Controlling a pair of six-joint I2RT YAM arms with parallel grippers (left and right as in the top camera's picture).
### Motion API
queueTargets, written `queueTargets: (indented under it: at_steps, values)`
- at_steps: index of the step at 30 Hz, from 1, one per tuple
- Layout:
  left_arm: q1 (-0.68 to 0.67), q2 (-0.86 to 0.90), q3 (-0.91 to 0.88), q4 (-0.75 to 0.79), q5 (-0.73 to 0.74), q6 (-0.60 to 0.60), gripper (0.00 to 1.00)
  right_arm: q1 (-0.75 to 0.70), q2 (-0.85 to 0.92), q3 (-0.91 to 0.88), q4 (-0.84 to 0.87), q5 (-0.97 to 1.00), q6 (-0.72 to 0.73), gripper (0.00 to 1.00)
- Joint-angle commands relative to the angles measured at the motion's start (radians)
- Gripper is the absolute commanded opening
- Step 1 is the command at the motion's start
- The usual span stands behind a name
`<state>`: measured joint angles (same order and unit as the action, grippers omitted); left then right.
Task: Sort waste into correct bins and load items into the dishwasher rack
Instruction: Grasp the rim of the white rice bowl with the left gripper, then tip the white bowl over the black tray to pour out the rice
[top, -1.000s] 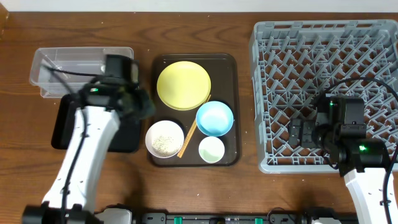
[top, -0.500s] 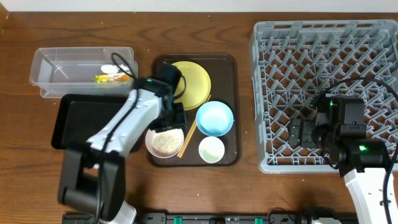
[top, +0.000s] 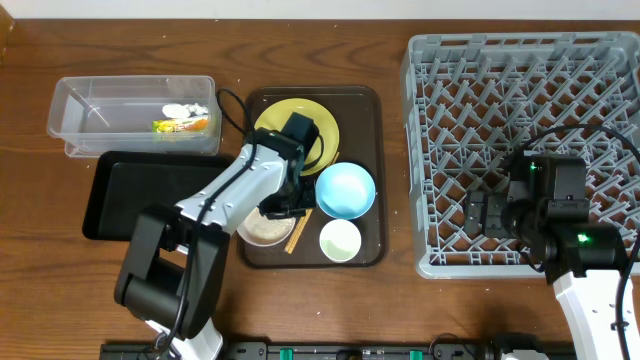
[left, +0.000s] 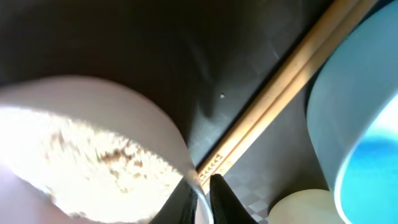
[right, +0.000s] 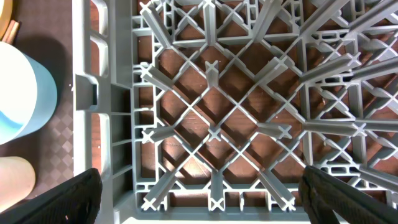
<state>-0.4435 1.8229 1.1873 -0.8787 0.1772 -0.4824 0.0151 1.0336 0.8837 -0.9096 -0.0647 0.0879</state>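
I can read no brand from here. The snack wrapper (top: 182, 125) in the clear tub (top: 100, 110) shows only green and orange, and the dark print near the end of the chopsticks (left: 280, 106) is too small to make out. My left gripper (left: 204, 194) is down on the brown serving tray (top: 368, 130), fingers pinched shut on the rim of the white bowl (left: 93, 124) — rice crumbs (left: 99, 155) lie inside it. The chopsticks lie just beside that rim, between the white bowl and the light blue bowl (top: 345, 190), with the pale cup (top: 340, 240) close by. My left arm hides part of the yellow plate (top: 268, 125). White scraps (top: 185, 107) lie by the wrapper, and the black tray (top: 120, 195) sits next to the tub. The right gripper (right: 205, 186) hangs spread wide over a corner of the dishwasher rack (top: 520, 80) — holding nothing.
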Motion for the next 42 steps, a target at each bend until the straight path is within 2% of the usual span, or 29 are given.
queueTargets:
  at_steps: [1,12,18,26,29,34,38,42]
  values:
    - [-0.013,0.006,-0.008,-0.003,-0.005,-0.01,0.08,-0.001,-0.004,0.019,-0.002,-0.008,0.002,0.99]
    - [-0.011,-0.013,0.0,-0.076,-0.022,-0.013,0.06,-0.001,-0.004,0.019,-0.003,-0.008,0.001,0.99]
    - [-0.011,-0.099,0.055,-0.136,-0.039,-0.008,0.06,-0.001,-0.004,0.019,-0.003,-0.008,0.001,0.99]
    - [0.014,-0.251,0.063,-0.138,-0.096,0.029,0.06,-0.001,-0.004,0.019,-0.003,-0.008,0.001,0.99]
    - [0.078,-0.298,0.063,-0.142,-0.088,0.058,0.06,-0.001,-0.004,0.019,-0.003,-0.008,0.001,0.99]
    - [0.258,-0.344,0.063,-0.137,0.006,0.158,0.06,-0.001,-0.004,0.019,-0.003,-0.008,0.001,0.99]
    - [0.438,-0.342,0.062,-0.126,0.143,0.29,0.06,-0.001,-0.004,0.019,-0.003,-0.008,0.001,0.99]
    - [0.609,-0.318,0.061,-0.098,0.355,0.436,0.06,-0.001,-0.004,0.019,-0.003,-0.008,0.001,0.99]
